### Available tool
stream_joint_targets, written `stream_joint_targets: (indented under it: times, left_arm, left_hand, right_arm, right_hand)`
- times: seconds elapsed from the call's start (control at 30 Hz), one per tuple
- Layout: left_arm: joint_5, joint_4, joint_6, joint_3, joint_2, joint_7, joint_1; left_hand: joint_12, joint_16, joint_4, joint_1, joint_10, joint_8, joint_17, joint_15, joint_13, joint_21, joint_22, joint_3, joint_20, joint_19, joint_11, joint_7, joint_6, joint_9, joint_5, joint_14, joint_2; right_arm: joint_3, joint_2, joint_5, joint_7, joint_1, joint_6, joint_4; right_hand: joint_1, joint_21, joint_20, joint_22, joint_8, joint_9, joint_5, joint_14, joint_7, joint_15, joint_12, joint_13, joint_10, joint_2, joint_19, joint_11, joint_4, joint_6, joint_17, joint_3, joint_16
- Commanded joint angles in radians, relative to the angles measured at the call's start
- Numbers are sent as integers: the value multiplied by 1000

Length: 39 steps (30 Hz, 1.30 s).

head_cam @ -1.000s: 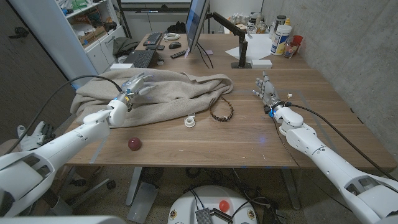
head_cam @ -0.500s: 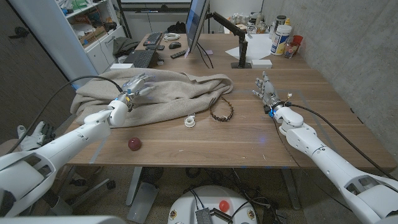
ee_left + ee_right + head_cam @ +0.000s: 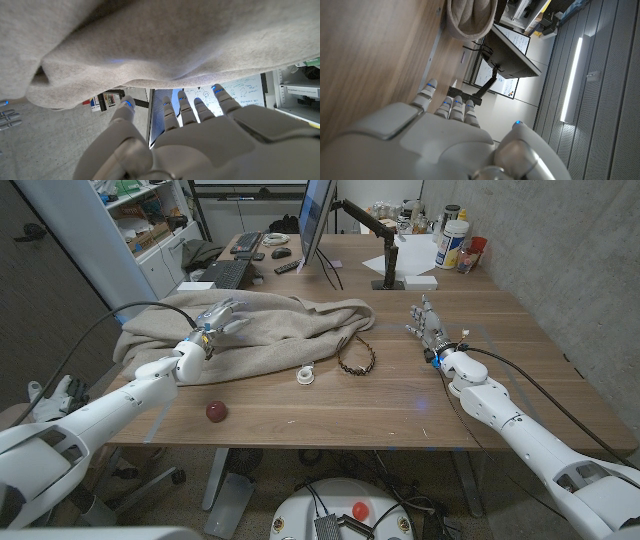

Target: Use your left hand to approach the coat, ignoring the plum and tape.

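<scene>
A beige coat [image 3: 255, 330] lies crumpled across the table's left half, and its fabric [image 3: 160, 45] shows close in the left wrist view. My left hand [image 3: 217, 317] hovers over the coat's left part with its fingers [image 3: 192, 107] spread and nothing in them. A dark red plum [image 3: 216, 411] sits near the front edge, below that hand. A small white tape roll [image 3: 305, 375] lies just in front of the coat. My right hand [image 3: 425, 323] stands open over the table's right side, away from all of them.
A beaded bracelet [image 3: 356, 357] lies right of the tape. A monitor [image 3: 316, 220] on a stand, a keyboard [image 3: 225, 273] and bottles [image 3: 452, 237] occupy the back of the table. A grey wall runs along the right.
</scene>
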Motion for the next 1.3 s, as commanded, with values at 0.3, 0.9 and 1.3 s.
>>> stream_joint_targets:
  times: [0.3, 0.9, 1.3]
  left_arm:
    - [10, 36, -12, 22, -14, -1, -24]
    - [9, 73, -27, 40, -31, 1, -45]
    - [7, 82, -25, 46, -32, 0, -50]
  left_hand:
    - [-6, -1, -4, 12, 12, 8, 1, -16, 5, -1, -1, 4, -3, 3, 0, 0, 11, 5, 6, 7, -2]
    - [-6, 0, -3, 14, 14, 7, 2, -15, 6, -1, 0, 5, -2, 3, -2, 1, 11, 5, 6, 11, -3]
    - [-6, 0, -3, 16, 15, 7, 2, -15, 6, -1, 0, 5, -1, 2, -2, 2, 12, 5, 6, 13, -4]
  right_arm:
    - [-2, 0, -3, -4, 2, -4, -2]
    - [-2, -2, -4, -3, 2, -6, -3]
    - [-4, -2, -5, -5, 3, -10, -2]
  right_hand:
    - [2, 5, -2, 1, 9, 3, 5, -10, -5, 3, 1, 3, -1, 12, -2, -1, 3, 10, 1, -7, 4]
    - [2, 6, -1, 1, 9, 3, 5, -10, -6, 4, 0, 3, -2, 13, -2, 1, 3, 12, 1, -9, 4]
    - [2, 6, -1, 1, 9, 3, 5, -10, -6, 5, 1, 3, -2, 14, -2, 2, 3, 13, 1, -10, 4]
